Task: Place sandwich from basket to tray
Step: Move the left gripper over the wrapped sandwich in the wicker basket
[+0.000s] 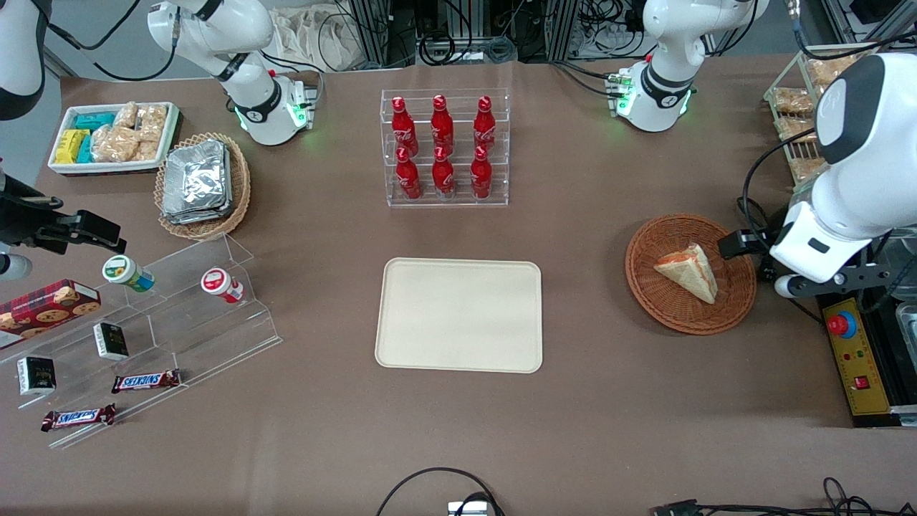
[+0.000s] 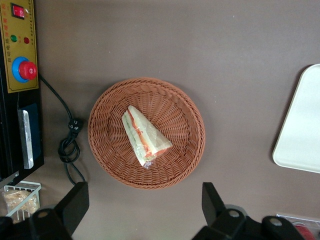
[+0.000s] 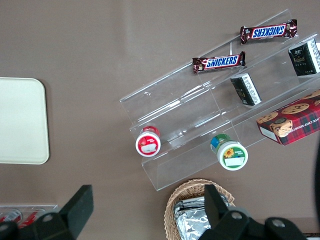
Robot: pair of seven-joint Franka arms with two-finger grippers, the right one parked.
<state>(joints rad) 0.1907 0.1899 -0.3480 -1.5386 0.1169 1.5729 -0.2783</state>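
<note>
On the table closest to the front camera sits the tray (image 1: 458,315), cream and totally bare, so nothing's been delivered yet. Farther off toward the working arm's end is the basket (image 1: 648,287), and the sandwich (image 1: 689,272) is lying flat in the middle of it, filling edge showing red and green.

The gripper (image 2: 145,207) hangs well above the basket with its fingers spread wide and nothing between them; in the wrist view the wedge sits roughly between the two finger tips, just a bit off-centre.

What I'd worry about: the sandwich looks soft and seems wrapped in thin film, so a hard squeeze could mash it or let it slide out. It also lies at an angle to the fingers, so without a wrist turn the pads might catch a corner and tip it. Coming down too deep could hook the weave and drag the light basket along. And there's a cable looped on the table just beside the basket.

Farther still, a clear rack (image 1: 444,147) holds six red bottles. Toward the parked arm's end, a tan wicker basket (image 1: 236,208) holds foil packets and a white bin (image 1: 61,165) holds snack bags.
</note>
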